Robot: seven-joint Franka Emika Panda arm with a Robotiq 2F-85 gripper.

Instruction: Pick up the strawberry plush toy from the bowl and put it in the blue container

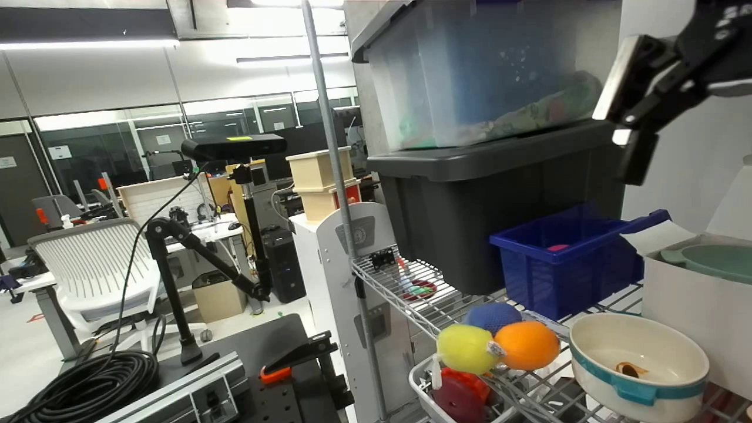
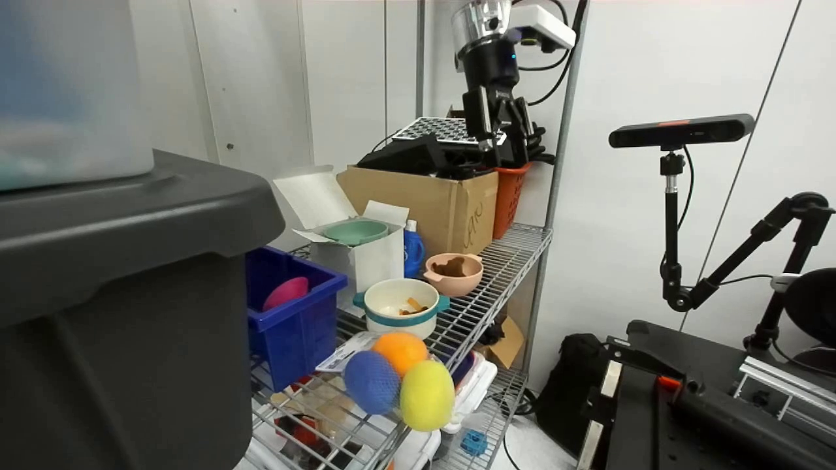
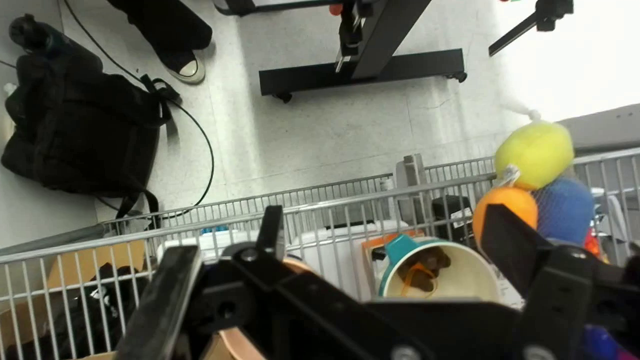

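Exterior views: one pincer [image 2: 504, 149], jaws apart. Three balls [image 2: 428, 396] (yellow, orange, blue) sit near one white bowl [image 2: 400, 329] and one blue container [image 2: 302, 349].

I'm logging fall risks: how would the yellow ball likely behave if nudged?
The yellow ball would probably roll, being rounded. It could drop, since it sits at the edge of the wire shelf. The orange ball beside it might shift too, as the two appear to touch.

In an exterior view, from your bowl [image 2: 400, 322] on the surface [image 2: 506, 261], balls [image 2: 390, 381] sit at six o'clock, crate [image 2: 304, 343] at nine, cardboard box [image 2: 428, 205] at twelve.
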